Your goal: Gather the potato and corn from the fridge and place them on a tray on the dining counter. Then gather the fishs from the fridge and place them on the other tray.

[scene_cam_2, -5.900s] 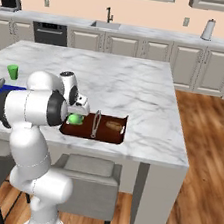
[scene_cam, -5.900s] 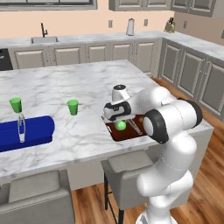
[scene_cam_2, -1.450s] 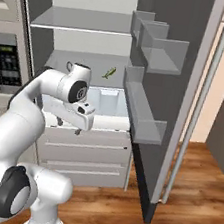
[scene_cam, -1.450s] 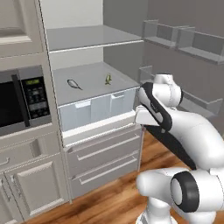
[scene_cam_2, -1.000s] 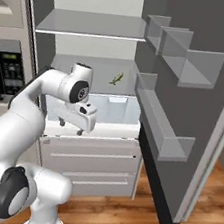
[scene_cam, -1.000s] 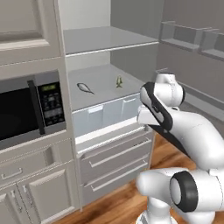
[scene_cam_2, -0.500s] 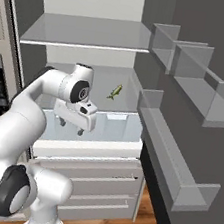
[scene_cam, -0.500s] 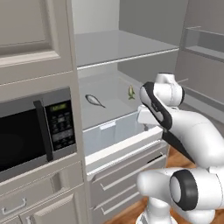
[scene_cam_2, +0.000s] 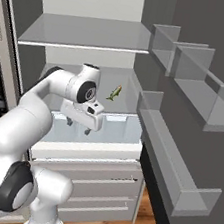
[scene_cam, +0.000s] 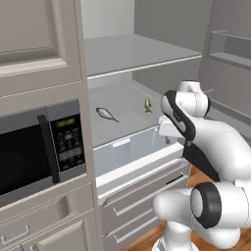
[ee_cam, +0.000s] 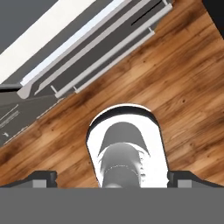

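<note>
The robot's two-finger hand [scene_cam_2: 78, 126] hangs with its small dark fingers [scene_cam_2: 87, 131] pointing down, spread wide apart with nothing between them. In the hand view the two tips sit at opposite lower corners, facing the warm brown plank floor [ee_cam: 183, 78] and the pale grey drawer fronts [ee_cam: 87, 57] at the foot of the cabinet. The hand is in front of the clear-fronted crisper bins [scene_cam: 128, 149], level with their upper edge, touching nothing that can be seen.

Just behind and above it, on the lower shelf of the open pale grey fridge [scene_cam_2: 88, 40], lie two small fish. One, a slim grey fish with a thin tail [scene_cam: 105, 114], rests flat toward the left of the shelf. The other, a small olive-yellow fish [scene_cam_2: 114, 93], sits further right and appears tipped up at an angle, though it is too small to be sure. The two are well apart.

To the right stands the open fridge door with its translucent grey bins [scene_cam_2: 186, 99]. To the left of the fridge a black-fronted microwave [scene_cam: 34, 152] is built into beige cabinetry [scene_cam: 34, 44].
</note>
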Controlling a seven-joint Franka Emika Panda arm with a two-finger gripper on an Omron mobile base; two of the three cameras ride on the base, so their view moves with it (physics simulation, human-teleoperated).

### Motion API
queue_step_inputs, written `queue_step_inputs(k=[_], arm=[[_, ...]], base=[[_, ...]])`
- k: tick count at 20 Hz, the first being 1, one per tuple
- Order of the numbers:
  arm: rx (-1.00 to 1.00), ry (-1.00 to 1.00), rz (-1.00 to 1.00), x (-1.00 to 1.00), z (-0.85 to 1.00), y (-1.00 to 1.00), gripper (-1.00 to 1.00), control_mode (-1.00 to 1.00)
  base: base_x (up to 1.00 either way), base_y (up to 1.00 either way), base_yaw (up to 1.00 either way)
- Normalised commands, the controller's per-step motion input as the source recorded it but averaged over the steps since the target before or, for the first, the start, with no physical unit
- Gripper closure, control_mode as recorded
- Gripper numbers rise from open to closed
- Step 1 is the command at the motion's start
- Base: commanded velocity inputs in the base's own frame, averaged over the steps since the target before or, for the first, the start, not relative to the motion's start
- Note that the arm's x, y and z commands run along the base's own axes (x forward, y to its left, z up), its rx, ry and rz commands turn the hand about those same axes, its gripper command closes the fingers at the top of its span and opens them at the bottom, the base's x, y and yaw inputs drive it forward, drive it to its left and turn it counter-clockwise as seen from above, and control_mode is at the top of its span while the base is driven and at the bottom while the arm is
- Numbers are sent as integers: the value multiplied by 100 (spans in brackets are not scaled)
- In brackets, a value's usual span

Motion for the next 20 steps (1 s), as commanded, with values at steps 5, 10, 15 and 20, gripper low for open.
queue_step_inputs(k=[5,10,15,20], arm=[[0,1,-4,1,-5,23,-100,100],[0,0,0,0,0,0,-100,100],[0,0,0,0,0,0,-100,100],[0,0,0,0,0,0,-100,100]], base=[[0,-13,-4],[43,-12,-1],[42,-16,-1],[6,-40,0]])
